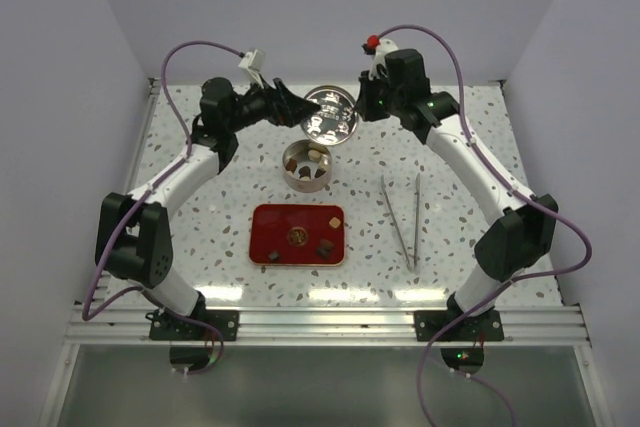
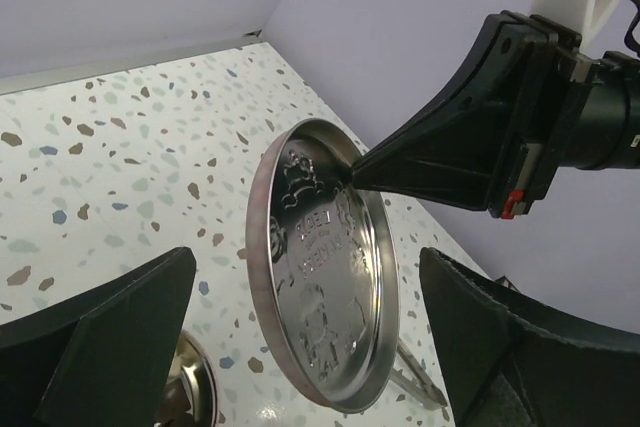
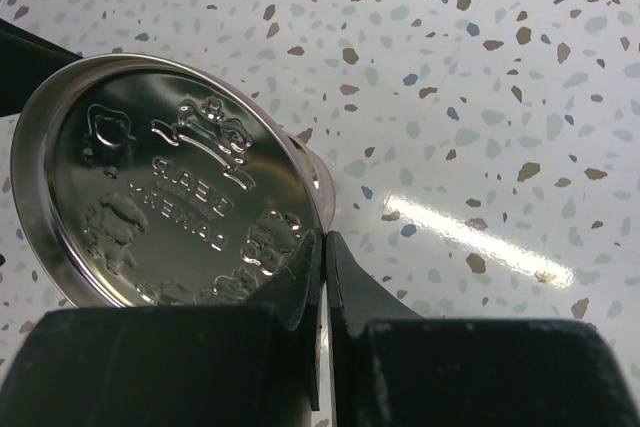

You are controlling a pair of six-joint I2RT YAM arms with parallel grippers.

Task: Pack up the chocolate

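The right tool (image 3: 325,247) was closed narrow on the rim of the round metal lid (image 3: 160,207), which it held up on its edge above the far part of the bench (image 3: 450,67). The left tool (image 2: 308,267) stood wide, with one finger on each side of the lid and no contact that I could see. Just near of the lid stood the round tin (image 1: 305,183), open, with a few pieces of chocolate (image 1: 315,155) inside it. More pieces lay on the red tray (image 1: 275,222), nearer to the arm bases, and the tweezers (image 1: 400,217) lay to the right of the tray, well apart from both tools. In my judgement the step in hand concerned the lid and not the filling, maybe a passing of it from one tool to the other. Since pieces remained on the tray, the task seemed only partly done. The next move would need the left tool to close on the free rim before the right one released. The right wrist view showed the pinch on the rim clearly, which the top view did not. Only the top view showed the tin, the tray and the tweezers together.
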